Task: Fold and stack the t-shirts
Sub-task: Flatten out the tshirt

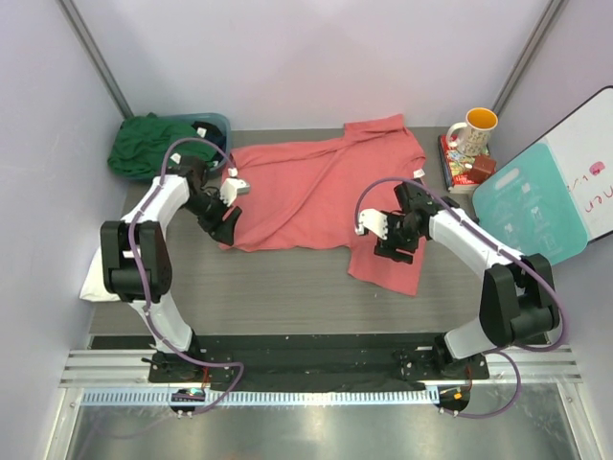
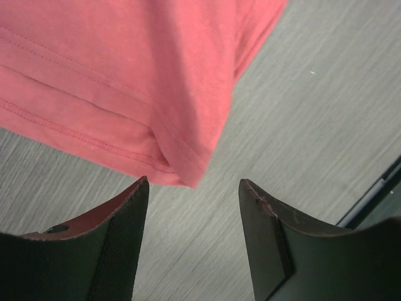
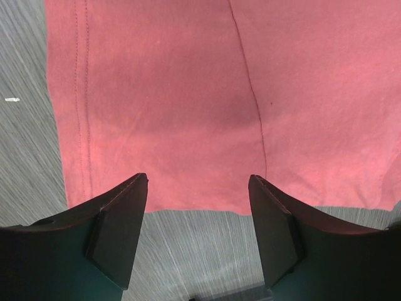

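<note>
Cloth is the matter under inspection. The coral-red short-sleeved cloth t-shirt lies spread but rumpled across the middle of the grey wood-grain table, with one flap reaching toward the near edge on the right. We find the dark green t-shirt bundled at the teal plastic tub in the far left corner. A white cloth shows at the table's left edge, partly hidden by the arm, and we cannot tell whether it is folded.

The left pincer is released and holds nothing. Its jaws stand apart just short of a hemmed corner of the coral-red shirt. The right pincer is likewise released, its jaws spread over the straight hem at the near right.

We judge the shirt light, limp and without stiffness. It should drape and drag on the table instead of holding a shape, and a single-layer pinch may slip. We recommend taking hold at the stitched hems and corners, where the cloth is doubled, one pincer to each side, pinching through every layer present.
</note>
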Action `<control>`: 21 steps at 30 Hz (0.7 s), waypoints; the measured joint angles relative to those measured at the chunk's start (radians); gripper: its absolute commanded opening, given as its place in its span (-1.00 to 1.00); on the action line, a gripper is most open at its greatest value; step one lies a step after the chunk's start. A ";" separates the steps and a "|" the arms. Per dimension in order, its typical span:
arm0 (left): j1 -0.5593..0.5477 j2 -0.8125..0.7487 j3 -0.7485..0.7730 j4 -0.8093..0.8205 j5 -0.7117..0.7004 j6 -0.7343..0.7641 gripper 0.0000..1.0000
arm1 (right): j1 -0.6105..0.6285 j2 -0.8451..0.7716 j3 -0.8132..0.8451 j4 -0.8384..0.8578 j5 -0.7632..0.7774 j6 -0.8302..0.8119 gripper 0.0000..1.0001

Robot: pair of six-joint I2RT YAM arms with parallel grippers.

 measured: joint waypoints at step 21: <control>0.005 0.122 -0.018 0.085 -0.011 -0.079 -0.06 | 0.024 0.065 0.042 0.015 0.011 0.029 -0.07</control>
